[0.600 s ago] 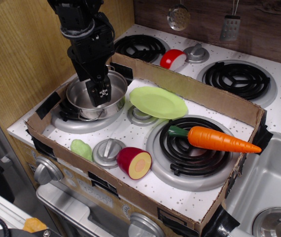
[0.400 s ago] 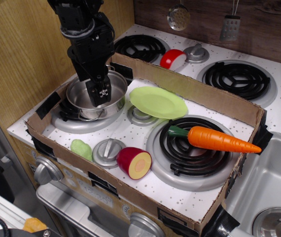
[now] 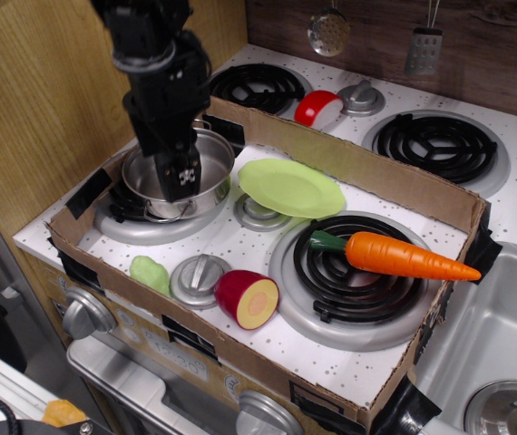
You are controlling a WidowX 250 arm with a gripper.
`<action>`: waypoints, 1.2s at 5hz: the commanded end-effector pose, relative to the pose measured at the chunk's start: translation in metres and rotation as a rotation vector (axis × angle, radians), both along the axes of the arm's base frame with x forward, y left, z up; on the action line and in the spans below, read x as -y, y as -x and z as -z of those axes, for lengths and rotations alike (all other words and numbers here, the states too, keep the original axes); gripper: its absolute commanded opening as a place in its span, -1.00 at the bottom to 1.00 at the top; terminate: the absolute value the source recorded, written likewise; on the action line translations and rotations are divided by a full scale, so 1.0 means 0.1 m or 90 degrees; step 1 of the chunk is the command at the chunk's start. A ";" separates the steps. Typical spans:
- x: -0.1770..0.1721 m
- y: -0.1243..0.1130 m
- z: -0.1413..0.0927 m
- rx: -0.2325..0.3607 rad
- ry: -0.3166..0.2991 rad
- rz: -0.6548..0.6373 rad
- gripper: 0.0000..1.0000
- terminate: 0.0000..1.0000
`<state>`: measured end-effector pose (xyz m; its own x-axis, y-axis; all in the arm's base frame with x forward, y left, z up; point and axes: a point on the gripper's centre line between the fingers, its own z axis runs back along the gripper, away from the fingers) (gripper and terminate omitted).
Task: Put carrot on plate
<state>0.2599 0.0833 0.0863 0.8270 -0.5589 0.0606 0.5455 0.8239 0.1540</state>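
One arm on my feed, black, coming down from the top left over the toy stove. Its gripper [image 3: 183,179] hangs above the steel pot [image 3: 154,186], fingertips low inside the rim line. I cannot tell from this angle whether the jaws are open or closed; the fingers read as one dark block against the pot. Nothing visibly held.

Carrot [image 3: 402,257]: lying on its side across the front right coil burner [image 3: 349,272], green stem end toward the middle of the stove, tapered tip resting by the right wall of the cardboard box [image 3: 367,172]. Well apart from the gripper.

Plate [image 3: 290,188]: lime green, sits between the pot and the carrot's burner, tilted slightly, propped over a grey stove knob [image 3: 260,215]. Its surface is bare. Carrot and plate are near each other but not touching.

Other items inside the cardboard surround: a halved red-and-yellow fruit [image 3: 248,298] at the front, cut face toward me, just beside a second grey knob [image 3: 199,277]; a small pale green lumpy toy [image 3: 150,273] left of that knob. Outside the surround, at the back, a red-and-white toy piece [image 3: 318,108] lies between the rear burners. Steel sink [image 3: 499,340] to the right.
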 end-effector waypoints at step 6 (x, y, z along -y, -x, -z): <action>1.35 -0.08 -0.29 0.070 0.122 0.596 1.00 -1.00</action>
<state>0.2709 -0.0588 0.1002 0.0500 -0.9611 0.2715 0.9912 0.0812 0.1049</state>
